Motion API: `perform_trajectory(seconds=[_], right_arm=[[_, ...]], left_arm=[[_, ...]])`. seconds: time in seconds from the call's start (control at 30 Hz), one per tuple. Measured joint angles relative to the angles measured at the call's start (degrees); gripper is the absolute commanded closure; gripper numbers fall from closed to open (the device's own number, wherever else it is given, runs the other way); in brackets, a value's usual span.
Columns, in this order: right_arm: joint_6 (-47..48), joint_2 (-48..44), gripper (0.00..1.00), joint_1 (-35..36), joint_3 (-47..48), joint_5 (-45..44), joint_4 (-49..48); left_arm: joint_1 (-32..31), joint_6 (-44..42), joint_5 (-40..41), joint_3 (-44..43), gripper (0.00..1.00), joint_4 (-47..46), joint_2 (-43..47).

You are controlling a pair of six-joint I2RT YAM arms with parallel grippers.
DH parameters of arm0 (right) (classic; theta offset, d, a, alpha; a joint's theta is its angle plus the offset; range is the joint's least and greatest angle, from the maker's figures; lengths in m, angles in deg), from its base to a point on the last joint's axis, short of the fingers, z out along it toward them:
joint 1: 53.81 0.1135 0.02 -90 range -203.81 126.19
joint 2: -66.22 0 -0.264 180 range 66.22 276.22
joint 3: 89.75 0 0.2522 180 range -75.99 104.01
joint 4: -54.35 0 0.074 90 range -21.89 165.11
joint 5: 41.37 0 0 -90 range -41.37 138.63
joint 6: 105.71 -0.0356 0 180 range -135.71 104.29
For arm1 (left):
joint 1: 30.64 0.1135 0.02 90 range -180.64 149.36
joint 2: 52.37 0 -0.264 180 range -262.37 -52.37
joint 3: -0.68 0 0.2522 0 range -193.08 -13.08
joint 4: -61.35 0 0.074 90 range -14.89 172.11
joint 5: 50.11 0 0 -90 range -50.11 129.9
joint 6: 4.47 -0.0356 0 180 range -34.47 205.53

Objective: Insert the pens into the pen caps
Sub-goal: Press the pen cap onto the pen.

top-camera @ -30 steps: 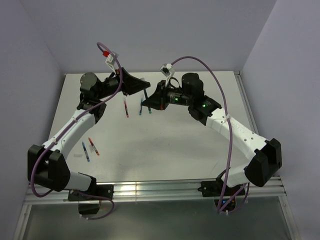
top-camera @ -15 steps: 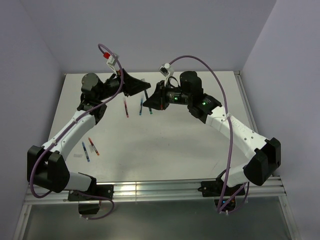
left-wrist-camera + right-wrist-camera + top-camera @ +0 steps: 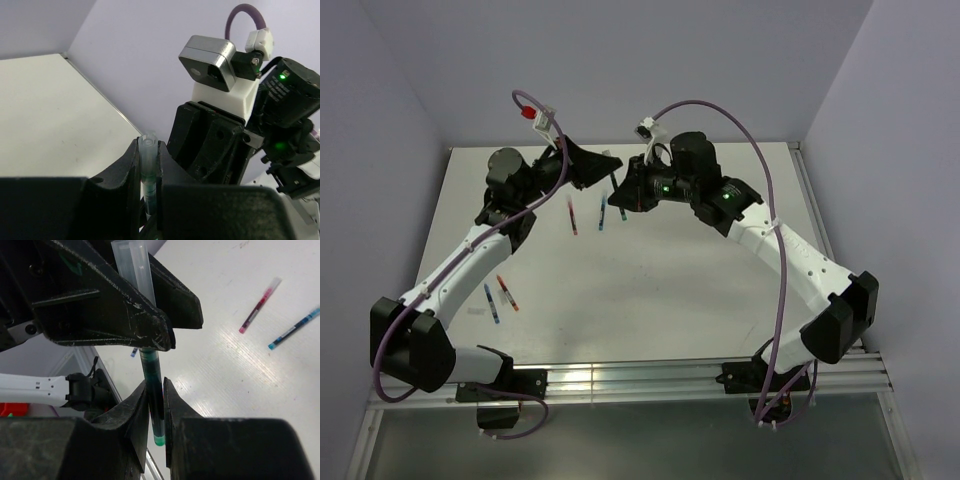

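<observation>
While both arms meet above the far middle of the white counter (image 3: 670, 280), I've got the left pincer (image 3: 148, 150) clamped on a clear slim plastic pen cap (image 3: 148, 165). The cap's closed end pokes out past the fingertips. Lower down, the tube reads dark green.

The right pincer (image 3: 155, 390) is closed on a thin green plastic pen (image 3: 156, 412). The pen lines up with the cap. A left finger hides the join, so I can't tell how deep the pen sits.

Loose on the counter:
- Toward the far edge, just below the pincers, lie a red pen (image 3: 571, 215) and a blue pen (image 3: 602, 213), side by side but not touching.
- Near the left edge, a second red pen (image 3: 507, 293) and a second blue pen (image 3: 491, 303) lie close together.
</observation>
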State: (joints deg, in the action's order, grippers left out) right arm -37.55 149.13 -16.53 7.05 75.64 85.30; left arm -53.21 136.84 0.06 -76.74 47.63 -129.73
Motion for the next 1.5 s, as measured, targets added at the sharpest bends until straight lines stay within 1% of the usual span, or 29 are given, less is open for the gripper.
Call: perform_trajectory(seconds=[0.2, 0.57, 0.73, 0.87, 0.97, 1.07, 1.17, 1.4, 1.5], right_arm=[[1.92, 2.8, 1.0, 1.03, 5.29, -5.53, 6.8], [5.75, 6.21, 1.0, 5.16, 13.25, -20.04, 17.22], [6.93, 7.06, 1.0, 6.25, 15.04, -23.32, 19.65], [7.89, 7.45, 1.0, 6.47, 15.63, -23.1, 20.31], [7.69, 7.45, 1.0, 5.97, 15.47, -19.54, 20.39], [6.08, 6.54, 1.0, 3.67, 13.0, -11.54, 17.7], [3.96, 4.98, 1.0, 0.9, 9.07, -2.89, 13.92], [-3.08, 2.27, 1.0, -4.52, -0.31, 15.15, 0.59], [-6.54, 1.46, 1.0, -6.51, -3.08, 21.77, -5.66]], left_arm=[[-1.62, -2.75, 6.58, 0.17, 1.0, 2.84, 0.55], [-4.52, -5.64, 15.74, 0.87, 1.0, 5.97, 1.9], [-5.42, -5.7, 18.38, 1.66, 1.0, 6.08, 2.47], [-5.64, -6.21, 19.34, 2.4, 1.0, 6.12, 3.1], [-5.68, -6.73, 18.99, 3.19, 1.0, 6.12, 4.09], [-5.51, -7.13, 17.84, 4.0, 1.0, 5.73, 5.11], [-4.66, -6.03, 14.47, 5.49, 1.0, 3.13, 5.22], [-2.56, -0.44, 7.76, 8.28, 1.0, -3.85, 5.2], [-2.21, 2.95, 5.79, 9.4, 1.0, -9.05, 4.92]])
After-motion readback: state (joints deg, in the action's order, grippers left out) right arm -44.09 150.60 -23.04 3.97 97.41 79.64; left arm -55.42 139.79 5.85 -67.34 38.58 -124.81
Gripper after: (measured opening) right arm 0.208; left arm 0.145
